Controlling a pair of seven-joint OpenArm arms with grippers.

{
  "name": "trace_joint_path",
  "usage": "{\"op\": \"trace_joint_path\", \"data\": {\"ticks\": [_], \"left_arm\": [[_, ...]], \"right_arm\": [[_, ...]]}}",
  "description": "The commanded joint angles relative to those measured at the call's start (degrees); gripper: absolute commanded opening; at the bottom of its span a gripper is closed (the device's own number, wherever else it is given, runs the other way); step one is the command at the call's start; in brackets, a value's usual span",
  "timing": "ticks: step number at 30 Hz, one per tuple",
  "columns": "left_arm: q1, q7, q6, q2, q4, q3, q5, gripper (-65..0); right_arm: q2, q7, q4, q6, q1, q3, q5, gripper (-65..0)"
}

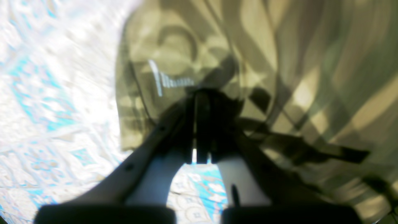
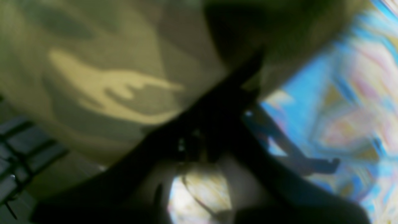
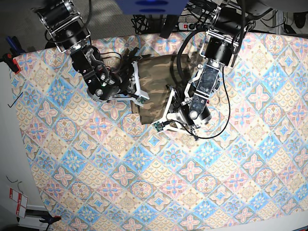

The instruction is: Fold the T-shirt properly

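The camouflage T-shirt (image 3: 156, 79) lies bunched in a small folded heap at the upper middle of the patterned tablecloth (image 3: 144, 183). My right gripper (image 3: 138, 83) is at the shirt's left edge, and in the right wrist view it (image 2: 248, 81) is shut on the cloth (image 2: 108, 87). My left gripper (image 3: 167, 107) is at the shirt's lower right edge. In the left wrist view it (image 1: 202, 93) is shut on the shirt's fabric (image 1: 279, 62), near a pale printed mark (image 1: 171, 81). Both wrist views are blurred.
Cables and a power strip (image 3: 182, 23) lie beyond the table's far edge. A red clamp (image 3: 9, 60) sits at the left edge. The tablecloth shows beside the shirt in both wrist views (image 1: 46, 93) (image 2: 342, 109). A dark grid-like object (image 2: 18, 149) shows at left.
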Motion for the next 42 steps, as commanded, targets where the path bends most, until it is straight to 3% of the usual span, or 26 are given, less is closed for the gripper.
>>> {"op": "trace_joint_path", "data": {"ticks": [1,5,13,17,20,24,28,34,42], "left_arm": [[-1.93,-0.39,0.32,1.26,0.75,-0.10,0.01,-65.0],[-2.45,-0.39,0.32,1.96,0.75,-0.10,0.01,-65.0],[-2.89,-0.13,0.32,2.05,1.10,-0.27,-0.17,-65.0],[-4.56,0.13,0.32,1.52,1.19,-1.15,-0.17,-65.0],[-4.21,0.13,0.32,1.52,5.67,-5.90,2.03,-65.0],[-1.22,1.19,0.32,1.96,16.22,-10.21,9.59,-65.0],[4.67,0.31,0.32,1.96,24.22,-10.38,17.33,-65.0],[16.71,-11.82,0.32,2.40,30.82,-18.82,21.72,-65.0],[29.90,-31.69,0.32,7.32,32.75,-32.54,21.72,-65.0]], "right_arm": [[-0.82,0.88,1.09,0.23,0.81,-0.40,0.43,-61.3],[-2.49,0.80,1.18,0.14,0.81,-0.14,0.43,-61.3],[-2.49,0.80,1.18,0.14,1.24,1.88,0.43,-61.3],[-2.49,-1.66,1.88,0.14,1.24,11.73,0.43,-61.4],[-2.49,-4.57,7.94,0.14,0.98,19.64,0.43,-61.4],[-2.23,-10.28,16.03,0.14,1.24,29.13,0.43,-61.4],[-2.32,-11.55,21.22,0.14,-0.34,38.54,0.43,-61.4],[-2.49,-11.55,25.09,0.14,-7.11,48.65,0.34,-61.5],[-3.63,-7.38,27.55,0.14,-17.22,53.40,0.34,-61.5]]}}
